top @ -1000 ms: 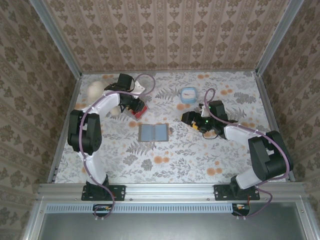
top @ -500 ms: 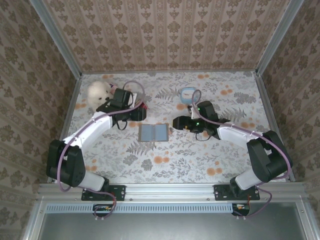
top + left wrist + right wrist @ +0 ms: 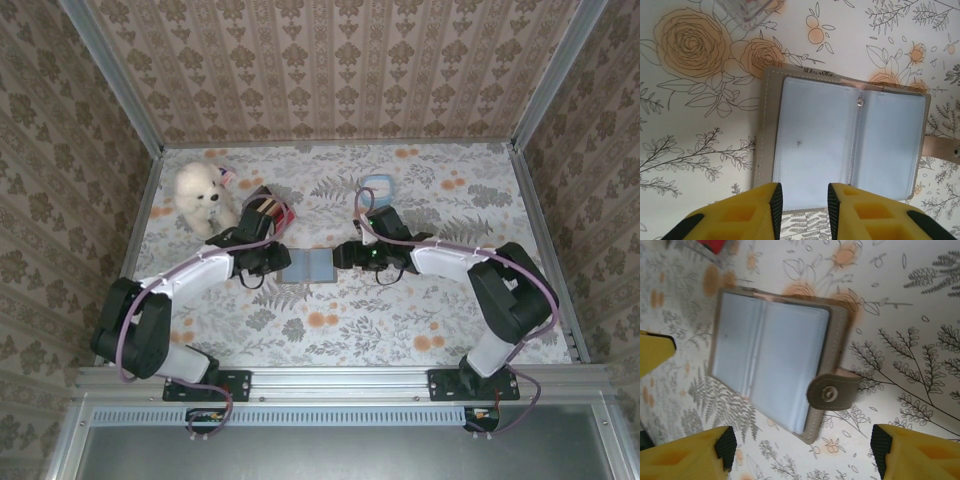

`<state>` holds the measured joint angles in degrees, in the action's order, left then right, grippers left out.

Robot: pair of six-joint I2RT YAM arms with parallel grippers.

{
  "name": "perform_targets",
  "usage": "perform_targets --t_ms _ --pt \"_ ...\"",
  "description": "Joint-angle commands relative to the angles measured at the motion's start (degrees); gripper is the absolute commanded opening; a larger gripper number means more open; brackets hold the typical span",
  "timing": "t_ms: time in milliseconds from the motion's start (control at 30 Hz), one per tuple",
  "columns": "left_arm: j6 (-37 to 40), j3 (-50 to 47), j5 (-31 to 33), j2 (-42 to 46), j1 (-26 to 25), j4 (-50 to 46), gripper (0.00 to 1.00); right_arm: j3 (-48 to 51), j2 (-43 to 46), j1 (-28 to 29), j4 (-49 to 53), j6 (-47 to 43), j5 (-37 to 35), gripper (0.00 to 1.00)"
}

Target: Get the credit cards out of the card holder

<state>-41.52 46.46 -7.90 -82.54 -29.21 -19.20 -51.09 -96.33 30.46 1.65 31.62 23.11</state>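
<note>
flat grey-brown bifold card holder (image 3: 307, 266) with grey-blue pockets, lying open midway between the floral table's (image 3: 400, 320) left and right edges; left gripper (image 3: 803, 197) narrowly parted at its left edge, right gripper (image 3: 803, 445) wide at its strap (image 3: 832, 390), both empty; card removal judged not begun.

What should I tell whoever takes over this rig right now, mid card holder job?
Left pincer: open by a narrow gap, holding nothing, at one edge of the card holder.
Right pincer: open wide, empty, at the holder's strap side.
The holder lies flat and spread open on the table, between the two pincers, strap undone.
Done: holder opened. A light blue container lies farther back; it is not a card.
Left: I can't tell whether the pockets hold any cards. Check them and pull out any that remain.
</note>
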Motion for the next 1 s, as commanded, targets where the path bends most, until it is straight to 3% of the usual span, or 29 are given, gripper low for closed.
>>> perform_targets --t_ms 0,400,967 --pt "-2.40 0.47 -0.42 -2.60 -0.14 1.39 0.30 -3.05 -1.99 0.48 3.41 -0.72 -0.67 0.73" --pt "-1.53 3.86 -0.16 -9.20 -0.22 -0.41 0.29 -5.55 -6.19 1.62 4.78 -0.87 1.39 0.67" --pt "-1.55 4.21 -0.62 -11.39 -0.85 -1.33 0.30 -9.68 -10.61 3.86 9.07 -1.78 1.36 0.58"
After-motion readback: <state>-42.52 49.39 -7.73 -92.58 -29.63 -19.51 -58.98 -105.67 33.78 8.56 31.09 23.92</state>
